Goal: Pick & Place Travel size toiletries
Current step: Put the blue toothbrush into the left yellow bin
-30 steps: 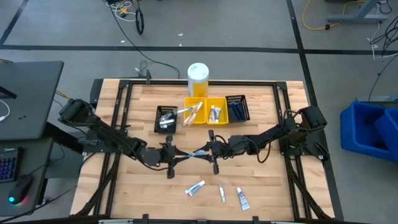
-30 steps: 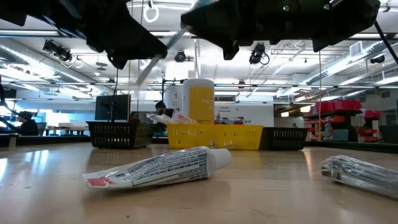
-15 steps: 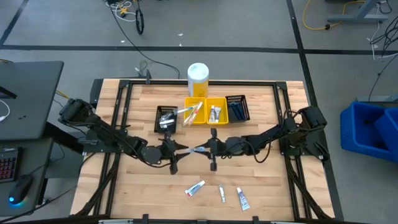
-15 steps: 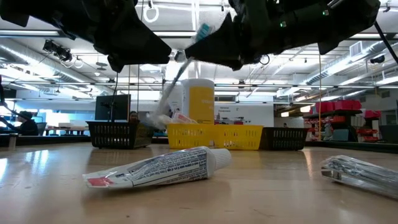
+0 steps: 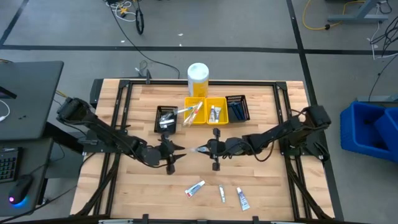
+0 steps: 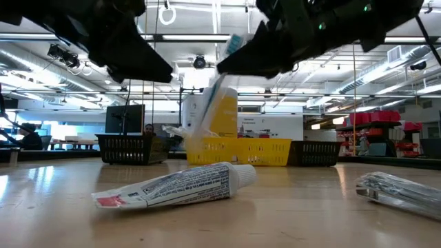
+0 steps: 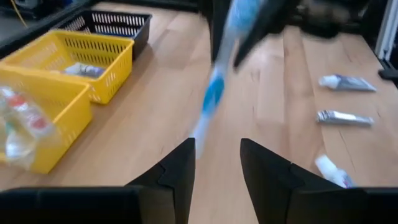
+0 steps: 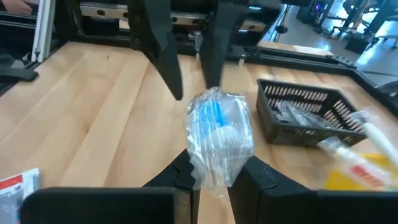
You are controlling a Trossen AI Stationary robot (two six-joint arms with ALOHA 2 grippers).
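Right gripper (image 8: 210,177) fingers clenched on wrapped toothbrush (image 8: 217,134), mid-air above surface (image 5: 261,186). Left gripper (image 7: 216,163) facing it, fingers released. We judge risk: slick wrapper slips, toothbrush drops short of bins (image 5: 205,112).

Setting was a robotics lab or workshop hall. Wooden bench (image 5: 261,186) stood on grey concrete floor, cables (image 5: 127,9) trailing across it. A blue bin (image 5: 373,130) sat beside the rig, a desk with keyboard (image 5: 7,163) opposite. Exposed ceiling ducts (image 6: 386,65), strip lights, red shelving (image 6: 375,134) and seated people (image 6: 27,138) appeared behind.
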